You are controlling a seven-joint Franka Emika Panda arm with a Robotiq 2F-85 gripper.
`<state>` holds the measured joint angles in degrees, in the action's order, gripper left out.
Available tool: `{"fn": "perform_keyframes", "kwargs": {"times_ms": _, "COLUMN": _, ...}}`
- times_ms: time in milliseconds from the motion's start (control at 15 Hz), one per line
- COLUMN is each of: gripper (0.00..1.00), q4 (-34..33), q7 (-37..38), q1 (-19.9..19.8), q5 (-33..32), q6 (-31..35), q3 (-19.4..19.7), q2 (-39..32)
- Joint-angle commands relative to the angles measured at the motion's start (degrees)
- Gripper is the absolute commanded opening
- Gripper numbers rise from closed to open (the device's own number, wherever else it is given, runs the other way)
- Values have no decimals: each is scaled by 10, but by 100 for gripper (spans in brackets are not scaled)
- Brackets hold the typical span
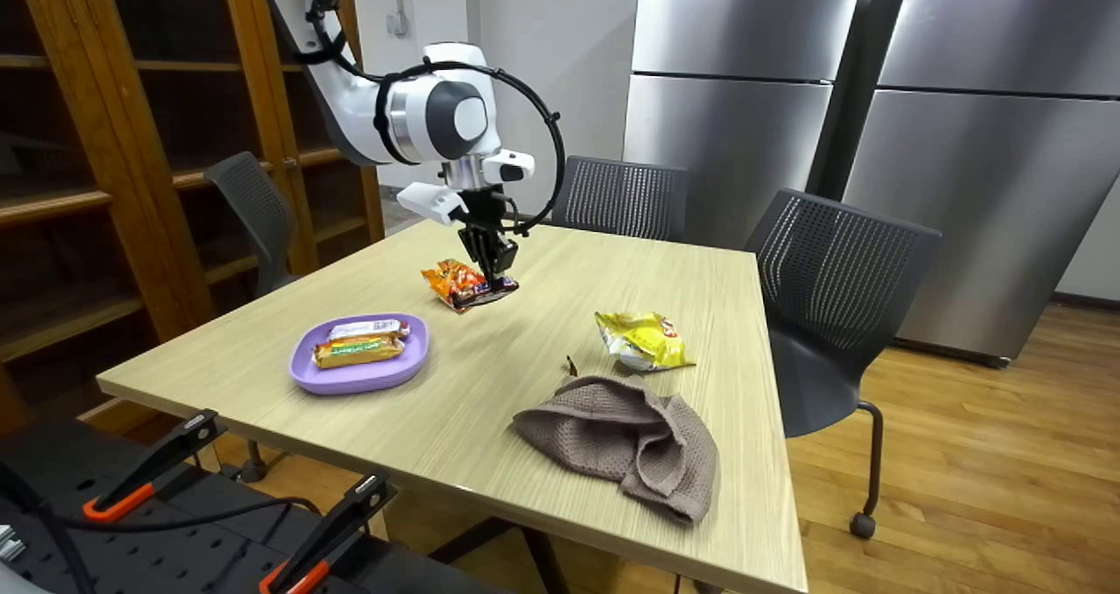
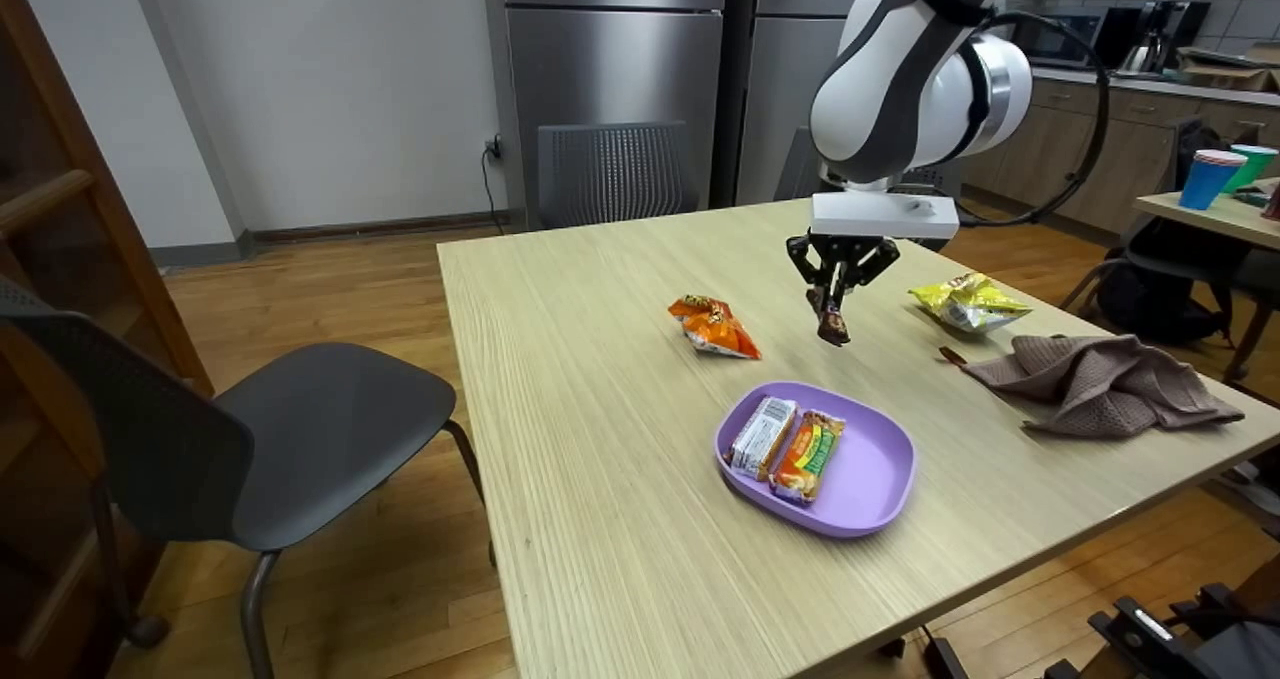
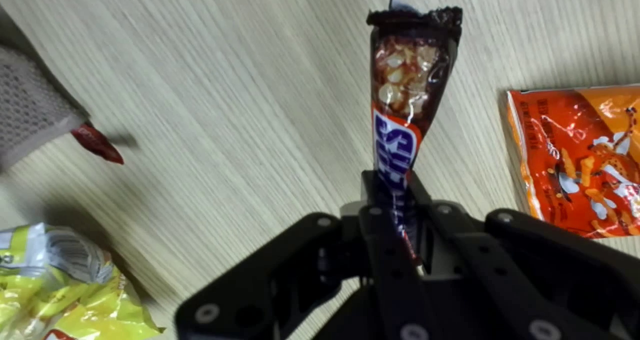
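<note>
My gripper (image 1: 495, 272) is shut on a brown Snickers bar (image 3: 407, 84) and holds it above the table. One end of the bar sticks out past the fingertips (image 3: 395, 187); its middle is partly hidden between the fingers. The bar also shows in both exterior views (image 1: 488, 293) (image 2: 830, 325). An orange snack bag (image 2: 716, 327) lies on the table near the gripper, also in the wrist view (image 3: 575, 164). A purple plate (image 2: 885, 479) holds a white-wrapped bar (image 2: 762, 436) and an orange-yellow wrapped bar (image 2: 808, 456) side by side; its other side is bare.
A yellow snack bag (image 1: 646, 342) and a crumpled brown towel (image 1: 604, 436) lie on the wooden table (image 1: 472, 410). A small dark red piece (image 3: 97, 142) sticks out at the towel's edge. Grey chairs (image 1: 840, 305) stand around the table. Orange-black clamps (image 1: 328, 533) sit by its edge.
</note>
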<state>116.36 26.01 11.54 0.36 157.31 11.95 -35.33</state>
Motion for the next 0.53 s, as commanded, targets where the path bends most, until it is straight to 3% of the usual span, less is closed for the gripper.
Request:
{"fn": "perform_keyframes", "kwargs": {"times_ms": 0, "gripper": 3, "q4": 52, "q7": 69, "q1": 43, "q5": -10, "q6": 3, "q3": 30, "q2": 40}}
{"fn": "perform_keyframes", "kwargs": {"times_ms": 467, "gripper": 3, "q4": 84, "q7": 167, "q1": 93, "q5": -22, "q6": -4, "q3": 51, "q2": 54}}
